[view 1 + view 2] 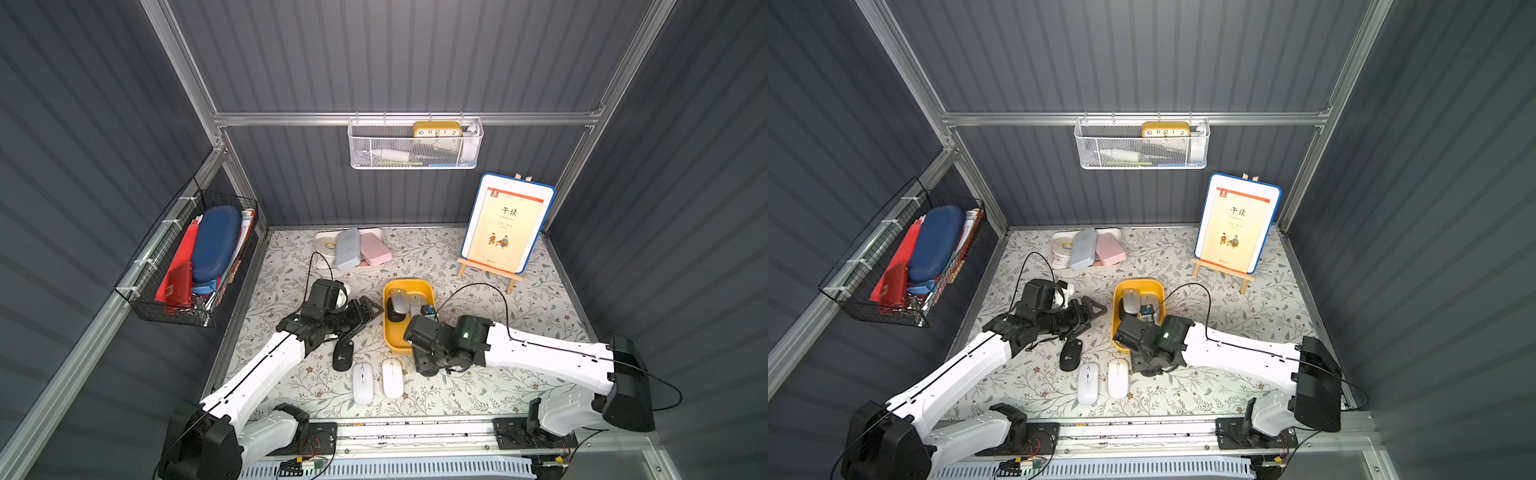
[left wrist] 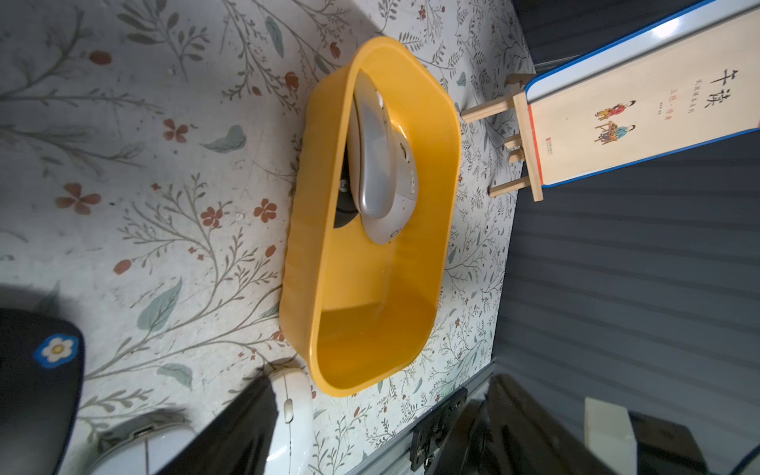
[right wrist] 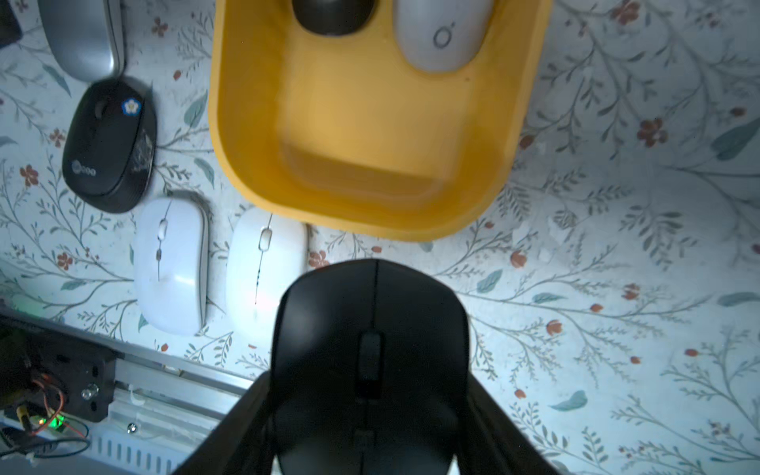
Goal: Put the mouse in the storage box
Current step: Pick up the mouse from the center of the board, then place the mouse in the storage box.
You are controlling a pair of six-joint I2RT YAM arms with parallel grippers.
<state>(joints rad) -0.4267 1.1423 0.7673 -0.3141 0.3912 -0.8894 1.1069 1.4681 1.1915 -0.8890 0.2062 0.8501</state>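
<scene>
The storage box point(image 1: 394, 341) point(image 1: 1118, 334) is a shallow yellow bin in the middle of the table. A grey mouse point(image 1: 399, 301) lies in its far end, on top of a black one and beside a white one point(image 3: 442, 35). My right gripper point(image 3: 370, 395) is shut on a black mouse point(image 3: 370, 320), one finger on each side, just short of the box's near end point(image 3: 362, 172). In both top views the right wrist point(image 1: 440, 340) hides that mouse. My left gripper point(image 1: 372, 313) point(image 2: 370, 432) stands open and empty by the box's left wall.
On the table left of the held mouse lie two white mice point(image 1: 363, 382) point(image 1: 392, 378) and a black mouse with a flower sticker point(image 1: 343, 355). A white tray of cases point(image 1: 349, 249) sits at the back. A book on an easel point(image 1: 505, 226) stands back right.
</scene>
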